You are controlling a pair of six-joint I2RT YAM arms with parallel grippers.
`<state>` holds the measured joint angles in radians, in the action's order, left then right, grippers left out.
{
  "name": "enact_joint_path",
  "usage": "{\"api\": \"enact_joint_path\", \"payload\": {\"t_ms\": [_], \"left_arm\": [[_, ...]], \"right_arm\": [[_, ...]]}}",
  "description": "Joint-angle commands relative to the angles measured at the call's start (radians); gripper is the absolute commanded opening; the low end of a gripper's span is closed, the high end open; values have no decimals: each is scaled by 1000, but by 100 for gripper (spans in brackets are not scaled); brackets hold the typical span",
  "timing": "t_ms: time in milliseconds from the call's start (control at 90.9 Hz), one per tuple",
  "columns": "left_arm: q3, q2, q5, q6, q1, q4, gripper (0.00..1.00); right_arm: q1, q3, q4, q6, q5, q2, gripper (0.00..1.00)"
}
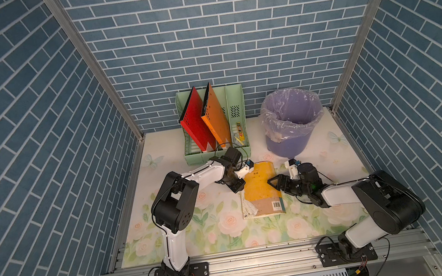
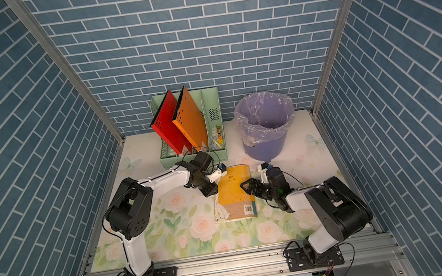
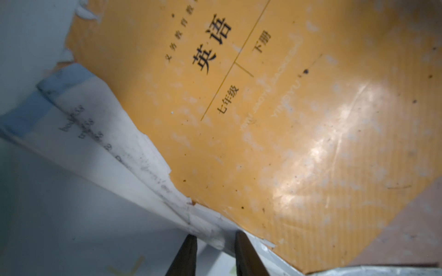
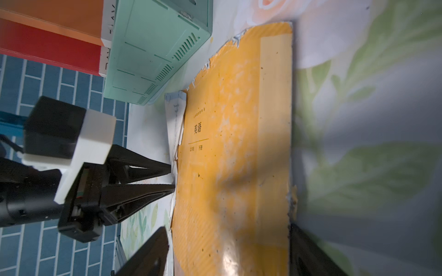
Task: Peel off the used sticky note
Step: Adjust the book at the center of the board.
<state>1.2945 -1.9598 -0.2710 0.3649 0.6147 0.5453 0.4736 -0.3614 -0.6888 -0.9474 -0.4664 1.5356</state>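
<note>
Contact: left gripper [image 4: 172, 178] pinches the sticky note [image 3: 95, 133] edge, right gripper [image 1: 271, 183] spread wide over the orange textbook [image 1: 260, 194].

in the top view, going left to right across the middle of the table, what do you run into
left gripper → orange textbook → right gripper
</note>
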Motion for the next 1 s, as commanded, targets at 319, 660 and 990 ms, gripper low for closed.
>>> {"api": "enact_joint_path", "payload": {"t_ms": [319, 660, 990], "left_arm": [[-39, -43, 48, 35, 18, 30, 31], [3, 208, -33, 71, -134, 211, 42], [-124, 493, -112, 132, -444, 286, 78]], "right_arm": [[148, 0, -155, -200, -9, -177, 45], [246, -389, 926, 201, 499, -472, 0], [580, -957, 1665, 222, 1085, -55, 0]]}}
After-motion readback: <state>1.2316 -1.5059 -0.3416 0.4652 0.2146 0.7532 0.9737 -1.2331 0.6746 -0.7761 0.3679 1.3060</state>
